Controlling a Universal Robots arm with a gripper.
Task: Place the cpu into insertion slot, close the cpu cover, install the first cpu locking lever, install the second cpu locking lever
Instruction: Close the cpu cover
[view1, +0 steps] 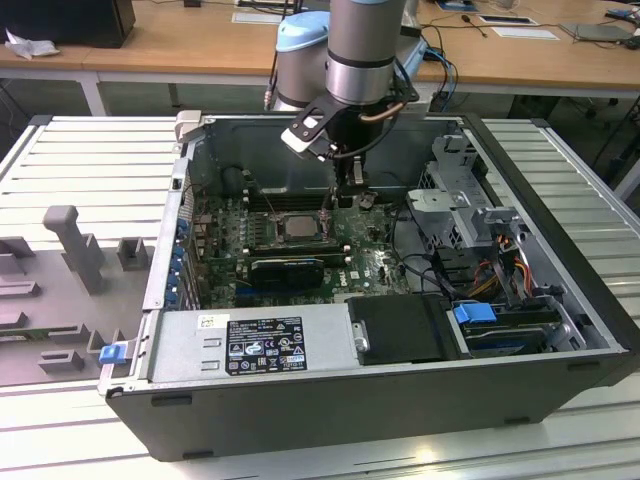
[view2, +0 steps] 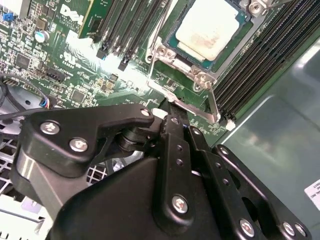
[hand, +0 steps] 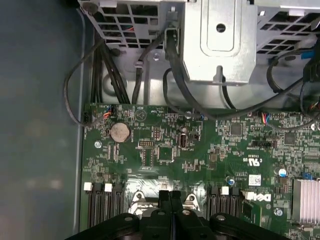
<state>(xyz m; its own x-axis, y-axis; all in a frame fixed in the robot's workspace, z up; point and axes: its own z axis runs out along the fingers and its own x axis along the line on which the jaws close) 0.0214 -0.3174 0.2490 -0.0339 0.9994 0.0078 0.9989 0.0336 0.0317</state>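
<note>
Left of the case: a grey fixture plate (view1: 70, 250) lies on the table, well apart from our work.
Case: the computer case (view1: 350, 415) lies open on its side with the board facing up.
Memory slots: long black memory slots (view2: 125, 30) run just beside the socket, so we have little room to stray.
Cpu: the cpu (view2: 207, 27) sits flat in the insertion slot (view1: 275, 238), pale top up.
Cover: the cpu cover (view2: 162, 47) still stands open at the socket's end, and the chip lies uncovered.
Cover's edge: the raised cpu cover's metal edge is just ahead of the fingertips.
Gripper: the gripper (view2: 170, 117) has its fingers pressed together with no gap, tips at or very near the raised cover. We take this as pushing, not pinching.
Doing it well: we judge the step of closing the cover is in hand. We would push the raised cover's free edge steadily over and down onto the cpu, keeping the tips off the chip and the slots.
Drive cage: a metal drive cage (view1: 455, 185) and loose cables (view1: 490, 275) lie to the exterior view's right, apart from the socket.
Hard to tell: the gripper's own body hides the exact contact. We cannot say whether either lever is hooked, and the socket's far corner is cut off.
</note>
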